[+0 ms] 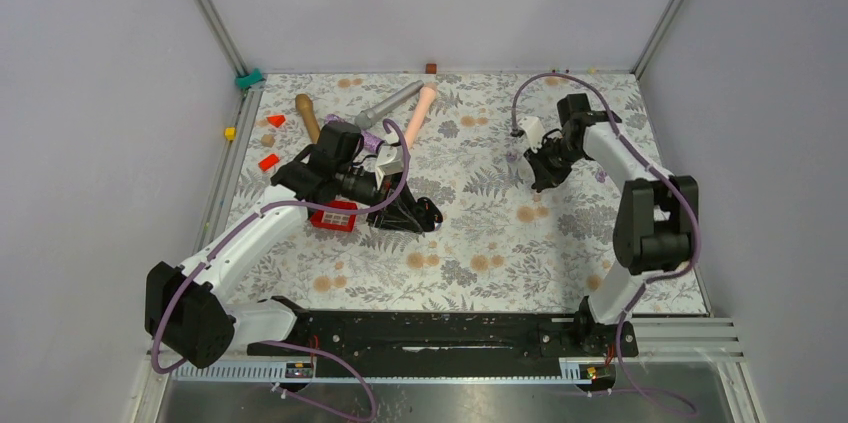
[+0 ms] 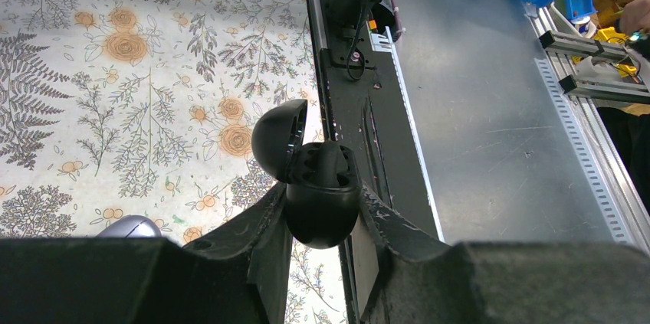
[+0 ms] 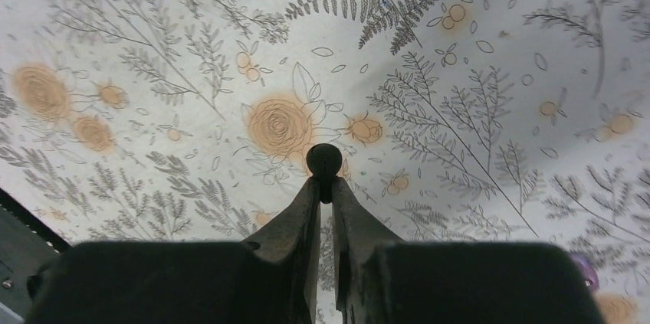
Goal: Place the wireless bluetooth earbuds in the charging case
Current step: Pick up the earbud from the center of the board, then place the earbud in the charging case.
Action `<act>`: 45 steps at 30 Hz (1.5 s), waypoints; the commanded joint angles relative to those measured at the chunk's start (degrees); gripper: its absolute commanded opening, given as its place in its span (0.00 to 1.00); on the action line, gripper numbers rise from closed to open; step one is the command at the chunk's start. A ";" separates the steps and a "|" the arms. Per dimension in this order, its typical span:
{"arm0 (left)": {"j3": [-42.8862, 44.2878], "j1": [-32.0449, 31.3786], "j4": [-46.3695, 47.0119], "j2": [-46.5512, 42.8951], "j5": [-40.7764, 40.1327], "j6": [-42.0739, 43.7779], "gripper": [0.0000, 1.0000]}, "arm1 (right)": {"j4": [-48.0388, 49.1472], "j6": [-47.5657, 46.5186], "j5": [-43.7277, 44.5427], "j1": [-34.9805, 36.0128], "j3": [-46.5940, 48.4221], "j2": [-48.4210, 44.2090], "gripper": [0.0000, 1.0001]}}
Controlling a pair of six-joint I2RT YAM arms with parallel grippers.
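My left gripper (image 2: 322, 205) is shut on a black oval case (image 2: 322, 209). Its hinged lid (image 2: 276, 140) stands open and dark wells show inside. I hold it above the floral mat, left of centre in the top view (image 1: 424, 213). My right gripper (image 3: 324, 184) is shut on a tiny black rounded earbud (image 3: 324, 159) at its fingertips, just above the mat right of centre. A lavender rounded thing (image 2: 130, 226) shows partly at the left wrist view's lower left. I cannot tell if it is a case. A second earbud is not visible.
A red square tray (image 1: 333, 215) lies beside the left gripper. Wooden and pink sticks (image 1: 415, 113), a grey rod and small red blocks (image 1: 269, 162) lie at the far left. A purple bit (image 3: 586, 272) shows at the right wrist view's lower right. The black base rail (image 1: 430, 333) runs along the near edge.
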 commanded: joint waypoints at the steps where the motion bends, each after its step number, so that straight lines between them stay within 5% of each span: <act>1: 0.55 -0.29 2.07 -0.48 0.54 0.90 0.00 | -0.40 3.97 -4.12 -0.03 -1.81 -10.55 0.04; 10: 0.81 -0.46 2.03 -0.90 -0.17 0.84 0.00 | 2.64 14.08 -12.96 2.27 -3.92 -29.89 0.01; 19: 1.07 -0.39 2.11 -1.36 -1.13 0.83 0.00 | 11.70 26.00 -13.10 16.03 -4.74 -43.62 0.03; 30: 0.07 1.79 6.17 -3.49 -2.54 -2.93 0.00 | 13.71 28.11 -9.39 30.37 -0.56 -39.97 0.04; 45: -0.51 5.69 9.18 -5.34 -4.88 -5.63 0.00 | 14.78 30.71 -8.75 34.06 6.01 -35.93 0.04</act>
